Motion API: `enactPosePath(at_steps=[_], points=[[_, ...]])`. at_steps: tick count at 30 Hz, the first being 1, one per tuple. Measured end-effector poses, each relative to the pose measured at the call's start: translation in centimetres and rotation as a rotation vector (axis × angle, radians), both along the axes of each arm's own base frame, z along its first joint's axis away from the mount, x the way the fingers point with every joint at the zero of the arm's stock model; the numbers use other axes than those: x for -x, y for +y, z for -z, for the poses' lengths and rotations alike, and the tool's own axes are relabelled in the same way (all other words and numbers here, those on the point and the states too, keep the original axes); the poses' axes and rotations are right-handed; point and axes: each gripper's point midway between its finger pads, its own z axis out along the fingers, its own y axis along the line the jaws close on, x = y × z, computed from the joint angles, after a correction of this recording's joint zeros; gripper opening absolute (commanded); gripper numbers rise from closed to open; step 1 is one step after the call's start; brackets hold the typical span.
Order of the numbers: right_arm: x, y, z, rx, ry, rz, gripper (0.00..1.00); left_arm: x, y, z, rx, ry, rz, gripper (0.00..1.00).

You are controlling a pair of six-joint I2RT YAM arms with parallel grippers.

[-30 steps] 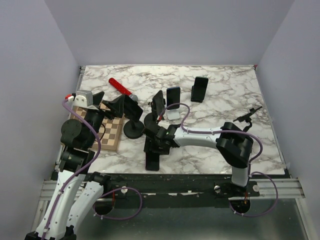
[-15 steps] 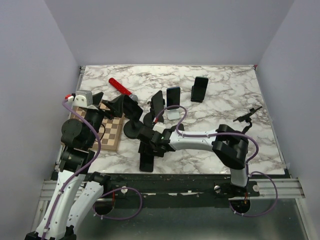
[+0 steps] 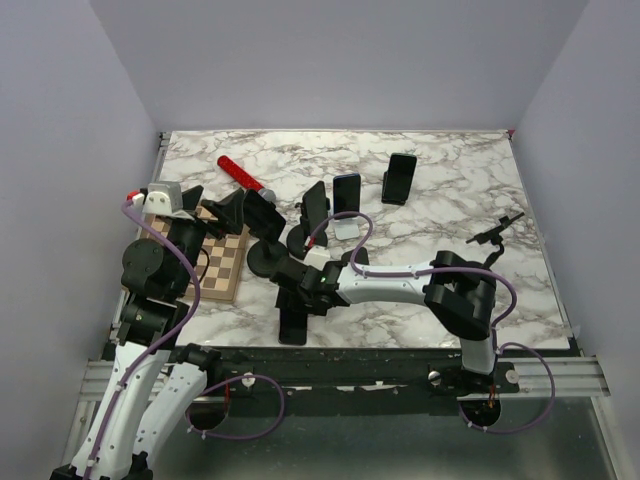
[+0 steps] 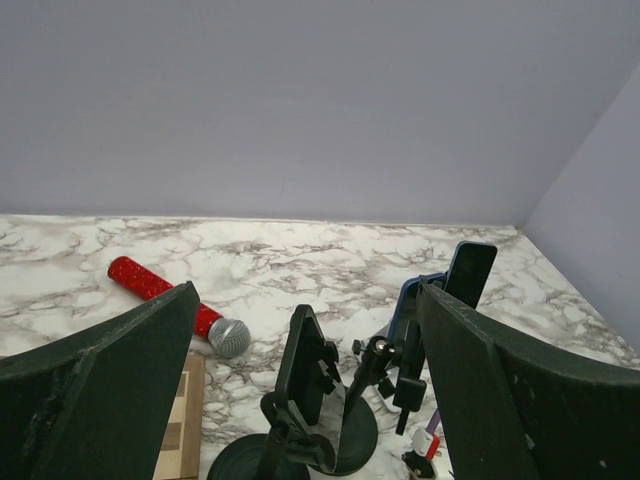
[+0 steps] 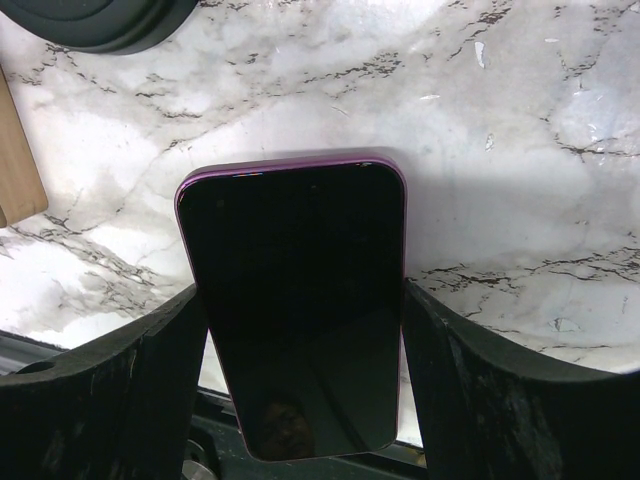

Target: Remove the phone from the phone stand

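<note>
Phone [image 5: 295, 350] sat clamped by its long edges in the right tool [image 5: 302, 295], jaws partly open around it, low over the near edge of the desk [image 5: 500, 150]. We judged it rigid, light, glass-faced and slippery, best gripped by its purple side rails. The left tool [image 4: 307, 290] stood fully open and empty.

Nothing to read anywhere, folks. The phone [image 5: 295, 300] shows a dark, blank screen with no logo and no digits. Any lettering on the red microphone [image 4: 160, 290] is too small to make out. The chessboard [image 3: 225, 265] shows only plain squares, and the marble desk [image 3: 450, 200] shows no legible label or sign.
</note>
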Motion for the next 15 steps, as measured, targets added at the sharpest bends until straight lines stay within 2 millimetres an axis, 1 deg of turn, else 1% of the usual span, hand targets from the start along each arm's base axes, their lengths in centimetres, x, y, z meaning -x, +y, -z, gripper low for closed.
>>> enactPosePath(at_steps=[3,8,15], points=[[-0.09,0.00,-0.02,0.000,-0.005,0.001,0.45,-0.02,0.11,0.00,0.001,0.000,-0.006,0.99],[-0.23,0.03,-0.06,0.001,-0.014,-0.003,0.63,-0.05,0.19,0.07,0.001,0.003,-0.011,0.98],[-0.33,0.14,-0.14,0.003,-0.027,-0.020,0.81,-0.07,0.26,0.08,0.002,0.004,-0.015,0.99]])
